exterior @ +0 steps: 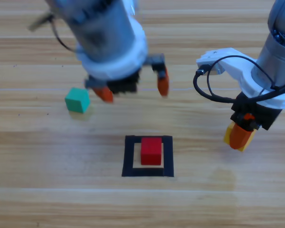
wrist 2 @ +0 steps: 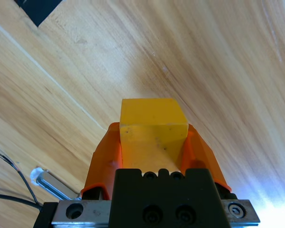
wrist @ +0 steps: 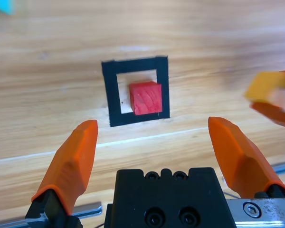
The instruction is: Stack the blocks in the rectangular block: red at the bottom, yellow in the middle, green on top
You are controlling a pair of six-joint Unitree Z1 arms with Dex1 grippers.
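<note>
The red cube (exterior: 151, 150) sits inside the black tape outline (exterior: 128, 156) on the wooden desk (exterior: 47, 190), lying toward the outline's right side, so that bare wood shows to its left. Nothing rests on top of it.

The right tool (exterior: 239, 135) hangs to the right of the outline, well apart from it, with its orange jaws clamped on the yellow cube (exterior: 227, 137) — in the right wrist view the cube (wrist 2: 153, 126) fills the gap between the jaws, its far face and upper edge standing out beyond them. In that view a corner of the black tape shows at the upper left.

The left tool (exterior: 133, 89) hovers beyond the outline's far side, jaws spread wide apart and holding nothing; its wrist view looks between them at the outline (wrist: 113, 97) and the red cube (wrist: 145, 98).

The green cube (exterior: 77, 100) lies on the desk to the left — just beside the left tool's nearer jaw, well apart from the outline.
</note>
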